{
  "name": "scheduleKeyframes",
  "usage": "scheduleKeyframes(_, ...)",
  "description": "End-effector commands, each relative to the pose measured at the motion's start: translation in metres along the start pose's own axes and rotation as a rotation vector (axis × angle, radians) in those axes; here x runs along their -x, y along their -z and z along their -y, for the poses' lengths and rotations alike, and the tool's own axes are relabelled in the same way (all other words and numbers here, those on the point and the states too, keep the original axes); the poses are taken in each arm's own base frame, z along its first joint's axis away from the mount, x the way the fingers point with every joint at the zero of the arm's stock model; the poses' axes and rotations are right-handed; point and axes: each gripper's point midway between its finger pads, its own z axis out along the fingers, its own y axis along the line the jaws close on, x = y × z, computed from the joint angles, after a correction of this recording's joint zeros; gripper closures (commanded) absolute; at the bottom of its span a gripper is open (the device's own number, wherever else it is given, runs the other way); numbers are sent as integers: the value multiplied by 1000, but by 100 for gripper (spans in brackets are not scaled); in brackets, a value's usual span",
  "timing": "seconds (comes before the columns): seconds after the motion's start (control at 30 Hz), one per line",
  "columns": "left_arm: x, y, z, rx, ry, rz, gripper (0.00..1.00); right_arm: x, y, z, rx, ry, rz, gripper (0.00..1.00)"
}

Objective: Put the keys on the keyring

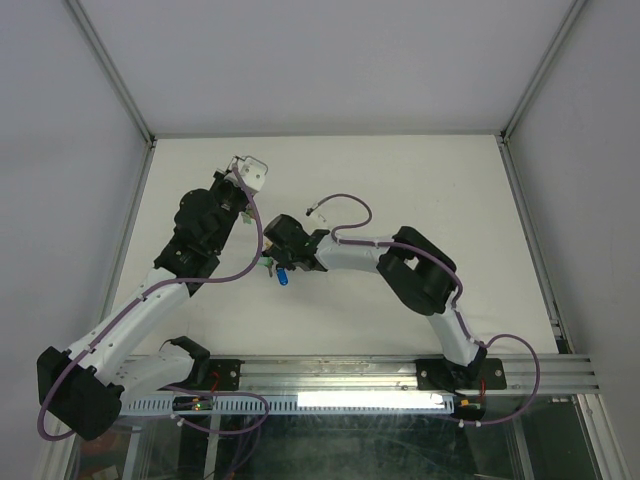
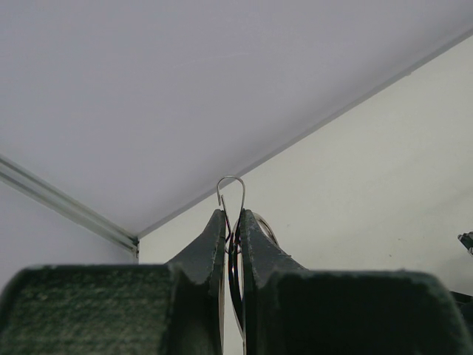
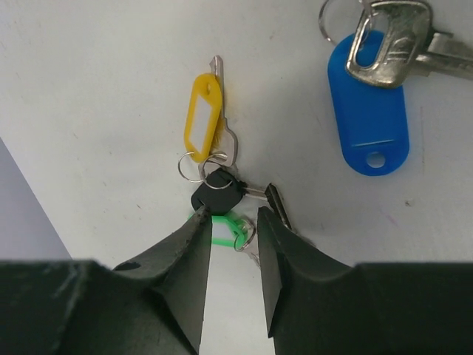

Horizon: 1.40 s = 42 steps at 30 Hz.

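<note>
The left gripper [image 2: 232, 222] is pinched tight on the keyring [image 2: 230, 177], whose thin wire loop sticks up from between its fingertips. The right gripper [image 3: 233, 214] hangs about a quarter open with nothing in its grasp, low over a small bunch of keys [image 3: 230, 142] lying on the white table [image 3: 89, 89]. Its fingers [image 3: 194, 251] straddle a green tag [image 3: 225, 229]. A black-capped key [image 3: 216, 195] lies just past the green tag, and a yellow tag [image 3: 203, 117] lies beyond that. A blue tag [image 3: 368, 111] with a bigger silver key [image 3: 388, 41] lies apart from the bunch.
</note>
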Motion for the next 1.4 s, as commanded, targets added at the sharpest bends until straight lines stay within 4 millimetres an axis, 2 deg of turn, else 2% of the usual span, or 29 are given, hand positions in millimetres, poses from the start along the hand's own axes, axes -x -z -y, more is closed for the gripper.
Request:
scheduleKeyframes(0.0, 22, 1, -17, 50, 20, 85, 100, 0, -1, -22, 52, -38, 11, 67)
scheduleKeyframes(0.37, 22, 1, -17, 49, 19, 86, 100, -2, -2, -22, 54, -37, 1, 78)
scheduleKeyframes(0.43, 22, 1, -17, 50, 18, 86, 100, -2, 0, -23, 58, -37, -3, 78)
scheduleKeyframes(0.57, 21, 1, -18, 51, 18, 84, 100, -3, 6, -25, 64, -33, -5, 69)
scheduleKeyframes(0.63, 21, 1, -17, 50, 18, 84, 100, -4, 9, -24, 64, -33, -2, 68)
scheduleKeyframes(0.93, 22, 1, -19, 52, 19, 86, 100, -14, 13, -25, 70, -29, -20, 68)
scheduleKeyframes(1.13, 22, 1, -19, 52, 19, 89, 100, -13, 13, -23, 64, -27, -12, 68)
scheduleKeyframes(1.37, 22, 2, -19, 54, 17, 88, 100, -14, 7, -20, 54, -18, -12, 74)
